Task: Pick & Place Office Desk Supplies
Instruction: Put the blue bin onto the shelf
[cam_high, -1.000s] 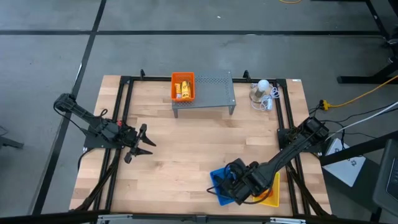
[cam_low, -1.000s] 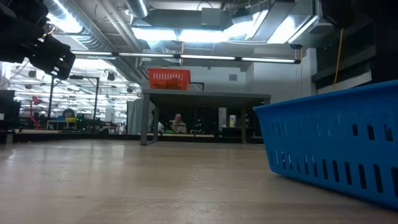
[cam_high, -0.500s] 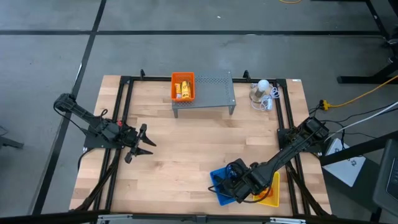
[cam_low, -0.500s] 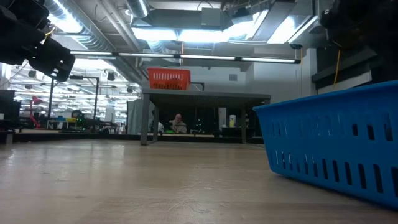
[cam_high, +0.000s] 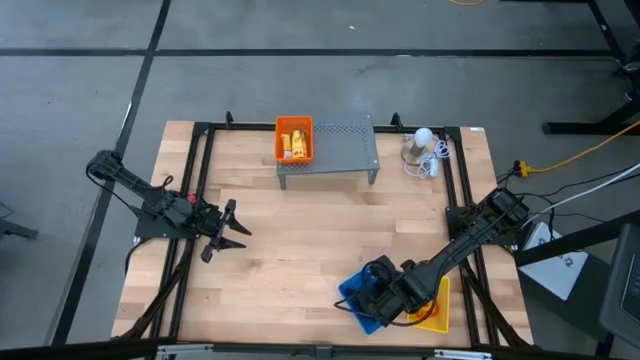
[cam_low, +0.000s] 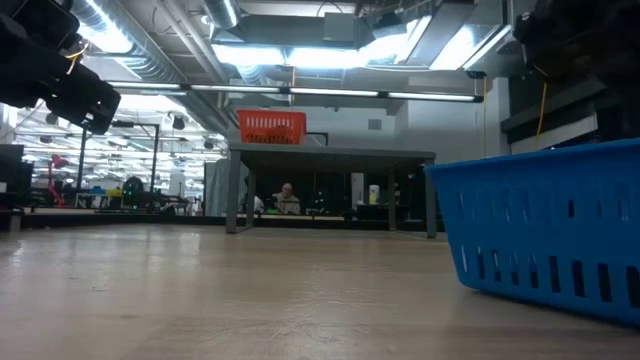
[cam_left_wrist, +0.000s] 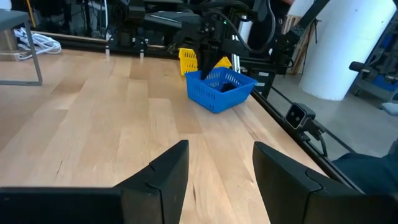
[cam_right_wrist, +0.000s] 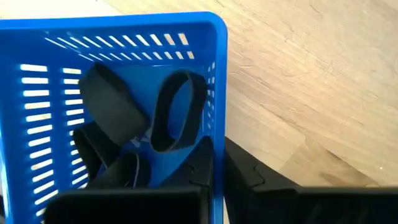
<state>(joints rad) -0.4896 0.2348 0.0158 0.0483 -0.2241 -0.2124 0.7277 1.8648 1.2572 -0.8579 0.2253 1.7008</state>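
Early going: your right pincer (cam_right_wrist: 214, 171) is pinched on the wall of the blue basket (cam_high: 356, 296) with black bands (cam_right_wrist: 177, 112) still inside, left pincer (cam_high: 226, 230) waits wide, far from that basket, orange basket (cam_high: 294, 139) still on the shelf (cam_high: 345, 145).

Right hand (cam_high: 372, 288) reaches low with fingers pinched together; left hand (cam_high: 232, 230) hovers with fingers spread.

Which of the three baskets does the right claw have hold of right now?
The blue basket, at the table's near edge: the right claw is shut on its wall. The yellow basket sits behind that arm, and the orange basket is up on the grey shelf.
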